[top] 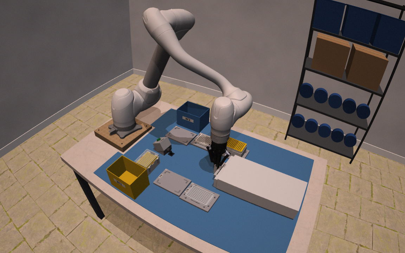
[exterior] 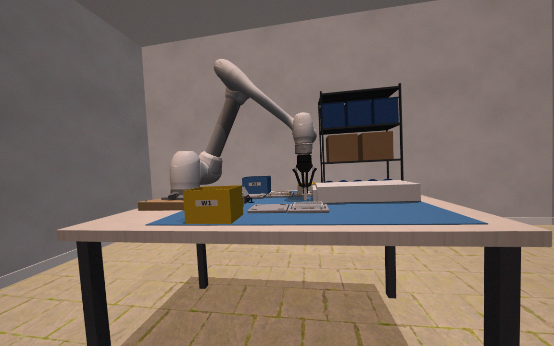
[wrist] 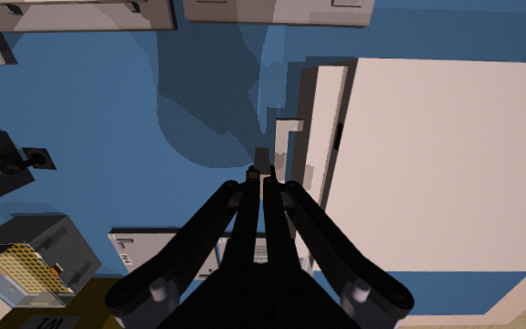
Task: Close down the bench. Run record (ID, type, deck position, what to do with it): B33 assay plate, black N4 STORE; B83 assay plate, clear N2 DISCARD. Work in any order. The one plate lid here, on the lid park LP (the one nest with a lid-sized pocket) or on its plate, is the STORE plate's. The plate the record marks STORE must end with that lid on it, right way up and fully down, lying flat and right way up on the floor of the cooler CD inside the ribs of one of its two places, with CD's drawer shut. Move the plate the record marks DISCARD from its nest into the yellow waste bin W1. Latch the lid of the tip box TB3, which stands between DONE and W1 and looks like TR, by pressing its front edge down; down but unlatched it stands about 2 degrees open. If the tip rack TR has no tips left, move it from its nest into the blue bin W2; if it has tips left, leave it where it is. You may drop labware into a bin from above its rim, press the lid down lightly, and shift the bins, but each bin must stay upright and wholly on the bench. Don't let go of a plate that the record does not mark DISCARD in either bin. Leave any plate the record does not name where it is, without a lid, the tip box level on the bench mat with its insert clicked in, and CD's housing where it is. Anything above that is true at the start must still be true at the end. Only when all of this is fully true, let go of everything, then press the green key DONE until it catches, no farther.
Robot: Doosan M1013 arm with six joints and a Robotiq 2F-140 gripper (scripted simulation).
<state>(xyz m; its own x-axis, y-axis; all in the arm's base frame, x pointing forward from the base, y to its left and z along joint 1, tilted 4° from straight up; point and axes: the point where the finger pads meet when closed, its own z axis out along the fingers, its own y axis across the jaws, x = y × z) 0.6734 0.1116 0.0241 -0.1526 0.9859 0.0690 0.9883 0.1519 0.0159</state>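
Observation:
My gripper (top: 217, 166) is shut and empty, pointing down at the left end of the white cooler CD (top: 260, 185). In the wrist view its fingertips (wrist: 259, 175) sit just beside the small white drawer handle (wrist: 286, 137). The drawer front (wrist: 322, 128) lies close against the housing, with a thin dark slit between them. The clear plate (top: 199, 195) lies in nest N2 at the front. The yellow bin W1 (top: 127, 176) and the blue bin W2 (top: 193, 115) stand upright. No black plate is in view.
The tip box TB3 (top: 147, 159) stands between W1 and the grey DONE housing (top: 162, 145). The yellow tip rack TR (top: 236, 145), a pale plate (top: 203, 138) and a grey nest (top: 181, 133) line the back. Nest N1 (top: 172, 181) holds nothing.

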